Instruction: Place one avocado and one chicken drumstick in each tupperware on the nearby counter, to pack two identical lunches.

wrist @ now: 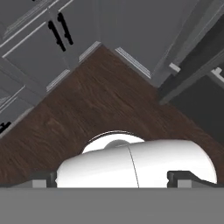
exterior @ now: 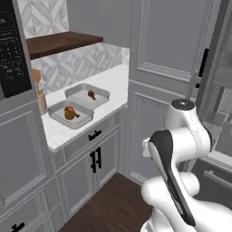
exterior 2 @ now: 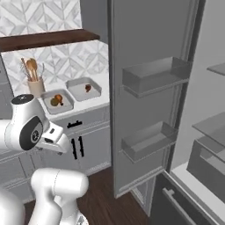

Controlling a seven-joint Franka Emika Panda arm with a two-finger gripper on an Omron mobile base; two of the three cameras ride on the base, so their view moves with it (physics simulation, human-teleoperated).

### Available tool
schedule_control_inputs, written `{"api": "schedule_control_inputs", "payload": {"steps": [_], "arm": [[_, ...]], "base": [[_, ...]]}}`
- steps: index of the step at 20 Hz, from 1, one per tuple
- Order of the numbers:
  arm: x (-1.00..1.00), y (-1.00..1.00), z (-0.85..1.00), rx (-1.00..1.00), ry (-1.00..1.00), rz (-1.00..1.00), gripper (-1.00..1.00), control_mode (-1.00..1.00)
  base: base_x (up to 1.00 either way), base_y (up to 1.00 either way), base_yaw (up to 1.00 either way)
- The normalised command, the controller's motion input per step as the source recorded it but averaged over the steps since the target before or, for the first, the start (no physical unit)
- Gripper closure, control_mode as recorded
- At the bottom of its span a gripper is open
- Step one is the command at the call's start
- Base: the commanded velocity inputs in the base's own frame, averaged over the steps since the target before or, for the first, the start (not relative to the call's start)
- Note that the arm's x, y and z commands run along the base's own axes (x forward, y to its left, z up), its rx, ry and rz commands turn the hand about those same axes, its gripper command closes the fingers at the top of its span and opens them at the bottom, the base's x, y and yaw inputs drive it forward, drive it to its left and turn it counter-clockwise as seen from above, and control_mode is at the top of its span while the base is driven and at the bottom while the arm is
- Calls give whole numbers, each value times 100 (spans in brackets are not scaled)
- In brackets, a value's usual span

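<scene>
**Pincer low over the floor, both tupperware up on the worktop**

The pincer gapes wide and empty, aimed down at the wooden floor. Above it and to the arm's left, on the worktop, the closer tupperware holds an avocado and a drumstick. The one beyond holds only a drumstick. Its avocado probably waits on the other side, in the open fridge.
</scene>
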Motion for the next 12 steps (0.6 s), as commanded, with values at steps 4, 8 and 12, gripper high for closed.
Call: {"api": "schedule_control_inputs", "payload": {"steps": [4, 8, 12], "arm": [[0, 0, 0, 0, 0, 0, -100, 100], [0, 0, 0, 0, 0, 0, -100, 100], [0, 0, 0, 0, 0, 0, -100, 100]], "base": [[0, -26, -47], [0, -23, -48], [0, -17, -49]]}}
